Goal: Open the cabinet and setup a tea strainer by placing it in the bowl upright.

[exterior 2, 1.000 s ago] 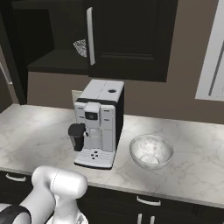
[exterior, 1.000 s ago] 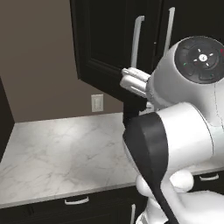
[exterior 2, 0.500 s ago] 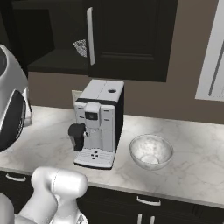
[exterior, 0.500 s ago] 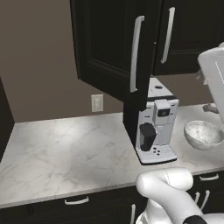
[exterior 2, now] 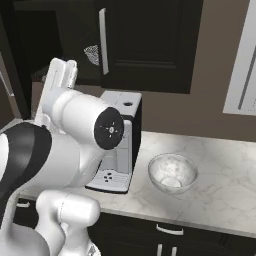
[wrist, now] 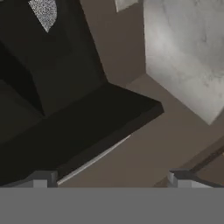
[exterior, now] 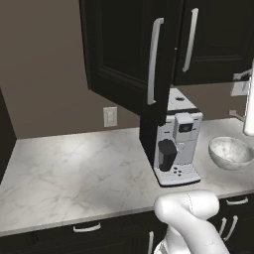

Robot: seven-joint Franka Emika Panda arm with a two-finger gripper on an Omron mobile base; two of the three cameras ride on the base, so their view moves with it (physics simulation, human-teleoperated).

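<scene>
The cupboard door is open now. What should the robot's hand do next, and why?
Probably reach up into the open cabinet toward the tea strainer. The door already swings wide, the mesh basket sits inside on the shelf, and the gripper is open with nothing between its fingers. The bowl on the counter waits, with no strainer in it yet.

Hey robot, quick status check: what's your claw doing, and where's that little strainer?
Gripper open, holding nothing. Cabinet door swung open; tea strainer inside on the shelf. Bowl on the counter beside the coffee machine.
</scene>
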